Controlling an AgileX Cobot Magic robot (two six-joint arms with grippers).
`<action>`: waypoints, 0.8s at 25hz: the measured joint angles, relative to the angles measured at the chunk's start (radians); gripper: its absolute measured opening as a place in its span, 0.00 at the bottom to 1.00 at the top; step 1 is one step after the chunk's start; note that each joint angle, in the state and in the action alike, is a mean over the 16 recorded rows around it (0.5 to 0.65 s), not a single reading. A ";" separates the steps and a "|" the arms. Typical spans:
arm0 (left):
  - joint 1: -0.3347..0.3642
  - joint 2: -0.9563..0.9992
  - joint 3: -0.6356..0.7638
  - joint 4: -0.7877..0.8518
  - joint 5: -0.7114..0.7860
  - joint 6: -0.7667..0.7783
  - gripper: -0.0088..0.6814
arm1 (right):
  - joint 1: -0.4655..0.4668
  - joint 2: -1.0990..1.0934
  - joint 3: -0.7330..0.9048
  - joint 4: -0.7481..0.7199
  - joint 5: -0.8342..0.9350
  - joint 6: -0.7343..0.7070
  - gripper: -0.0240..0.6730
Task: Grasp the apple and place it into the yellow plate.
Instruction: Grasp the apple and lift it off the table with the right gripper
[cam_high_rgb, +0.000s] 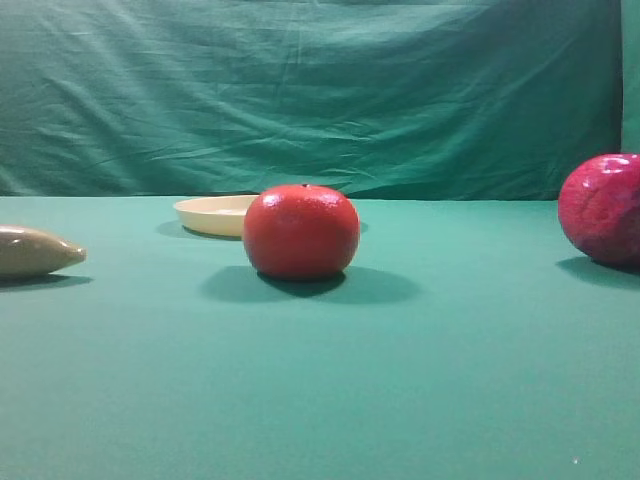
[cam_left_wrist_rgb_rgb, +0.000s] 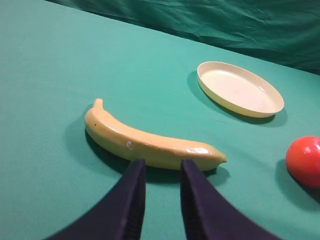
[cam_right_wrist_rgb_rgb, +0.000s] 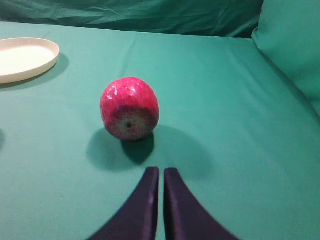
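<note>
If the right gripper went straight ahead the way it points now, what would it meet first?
Most likely the apple. In the right wrist view it lies on the cloth just ahead of the right gripper, slightly left of its line, jaws together. Depth is unclear, so it might graze rather than hit squarely.

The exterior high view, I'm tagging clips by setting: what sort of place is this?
Probably a staged robot test bench, not a kitchen: green cloth covers the table and backdrop, and only props lie out: an apple, a yellow plate, a banana.
</note>
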 joint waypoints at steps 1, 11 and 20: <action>0.000 0.000 0.000 0.000 0.000 0.000 0.24 | 0.000 0.000 0.000 0.000 0.000 0.000 0.03; 0.000 0.000 0.000 0.000 0.000 0.000 0.24 | 0.000 0.000 0.000 0.000 0.000 0.000 0.03; 0.000 0.000 0.000 0.000 0.000 0.000 0.24 | 0.000 0.000 0.000 0.000 -0.001 0.000 0.03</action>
